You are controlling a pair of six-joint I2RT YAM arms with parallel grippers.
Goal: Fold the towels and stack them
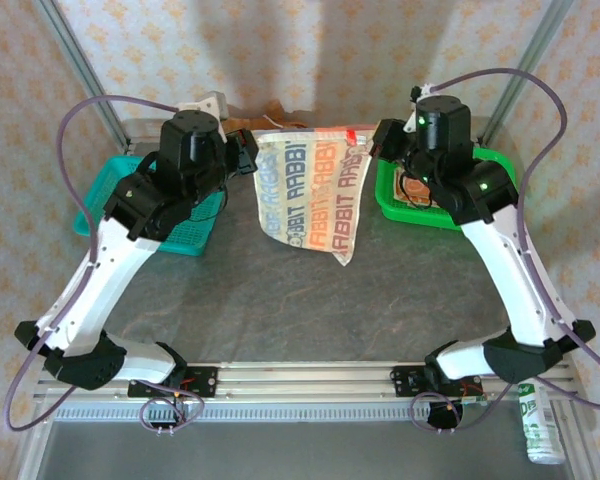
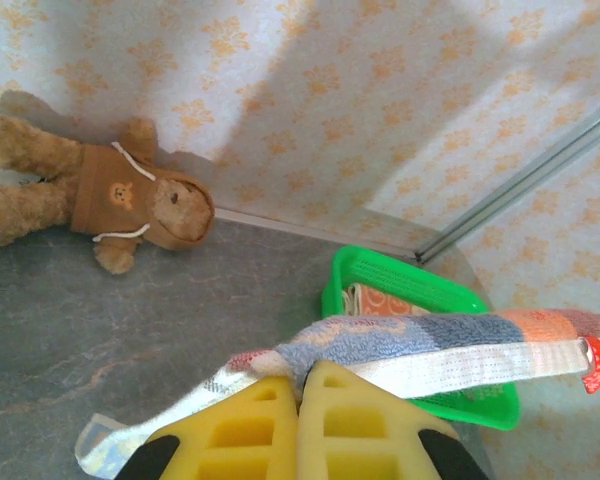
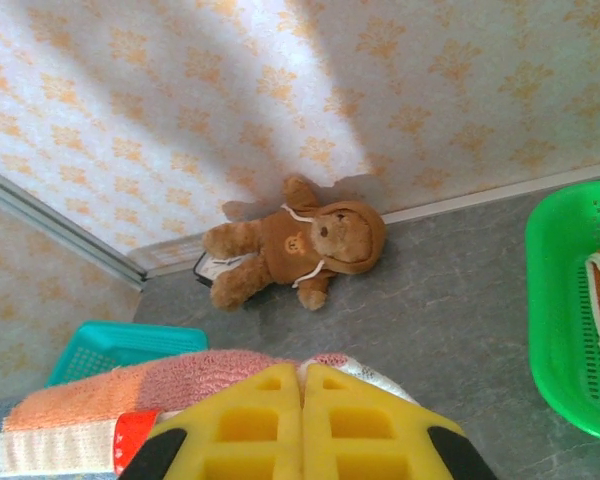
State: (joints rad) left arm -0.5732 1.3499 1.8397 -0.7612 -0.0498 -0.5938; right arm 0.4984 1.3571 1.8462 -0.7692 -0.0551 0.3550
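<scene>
The cream towel with coloured block lettering [image 1: 313, 190] hangs stretched in the air between both arms, above the back of the table. My left gripper [image 1: 252, 150] is shut on its top left corner, and the yellow fingers [image 2: 302, 378] pinch the towel's edge [image 2: 420, 345]. At the top right corner my right gripper [image 1: 375, 140] is also shut, pinching the pink and orange edge [image 3: 180, 385] between its fingers [image 3: 301, 372]. An orange patterned towel [image 2: 380, 300] lies folded in the green basket [image 2: 380, 275]. The third towel is out of view.
A teal basket [image 1: 105, 195] sits at the back left and the green basket [image 1: 490, 165] at the back right. The brown teddy bear [image 3: 300, 245] lies against the back wall. A white and green bottle [image 1: 540, 425] lies by the right arm's base.
</scene>
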